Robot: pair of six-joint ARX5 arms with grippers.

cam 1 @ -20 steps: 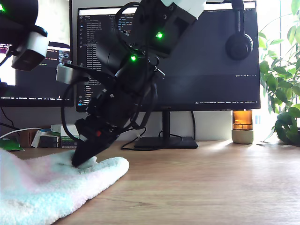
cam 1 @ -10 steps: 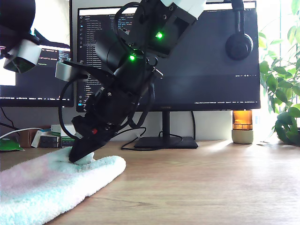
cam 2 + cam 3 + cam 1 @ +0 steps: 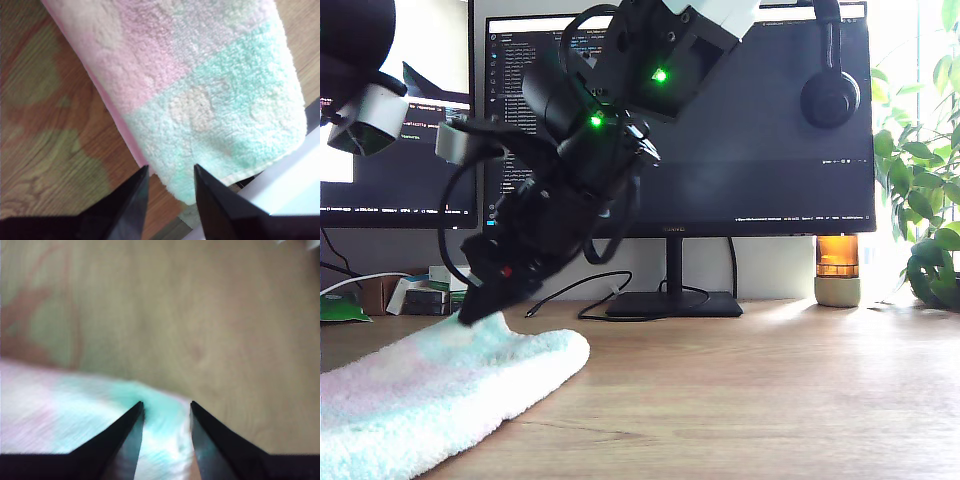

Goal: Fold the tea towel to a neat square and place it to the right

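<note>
The tea towel [image 3: 430, 390] is fluffy, pale mint and white, and lies folded on the wooden desk [image 3: 770, 390] at the exterior view's lower left. My second gripper [image 3: 480, 312] hangs on the big dark arm just above the towel's back edge. In its wrist view the fingers stand apart, open [image 3: 166, 410], over a blurred corner of the towel [image 3: 75, 410]. My first gripper [image 3: 170, 172] is open and holds nothing, looking down from higher up on the towel's rounded end [image 3: 210, 100], which shows mint and pink patches there. Its arm [image 3: 365, 110] is at the exterior view's upper left.
Two monitors [image 3: 750, 130] stand behind, one on a black foot [image 3: 675, 303] with a cable beside it. Headphones [image 3: 830, 95] hang on the monitor. An amber jar [image 3: 837, 270] and a plant [image 3: 925, 200] are at the exterior view's right. Small boxes [image 3: 430, 295] sit behind the towel.
My second gripper has lifted off the towel and drawn back toward the exterior view's left. The towel's raised fold still stands up.
</note>
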